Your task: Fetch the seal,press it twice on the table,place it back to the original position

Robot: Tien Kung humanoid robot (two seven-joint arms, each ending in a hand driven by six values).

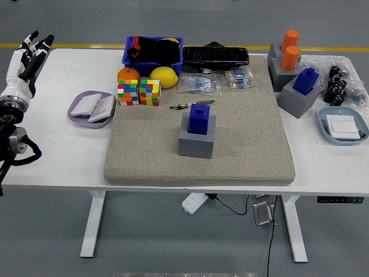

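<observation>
A blue seal [199, 119] stands upright in a grey block holder [196, 137] in the middle of the beige mat [150, 156]. My left hand [29, 52] hovers at the far left edge of the table, fingers straight and spread, holding nothing, well away from the seal. A second blue seal [305, 81] sits in a grey holder [296, 99] at the right, and two orange seals [290, 49] stand in a grey holder behind it. My right arm does not show.
Two colour cubes [139, 92], an orange [127, 74] and a lemon [164, 77] lie at the mat's back left. A purple dish [78, 109], a blue bin [153, 51], black bag [215, 55], plastic packets [199, 84] and a blue tray [343, 126] ring the mat.
</observation>
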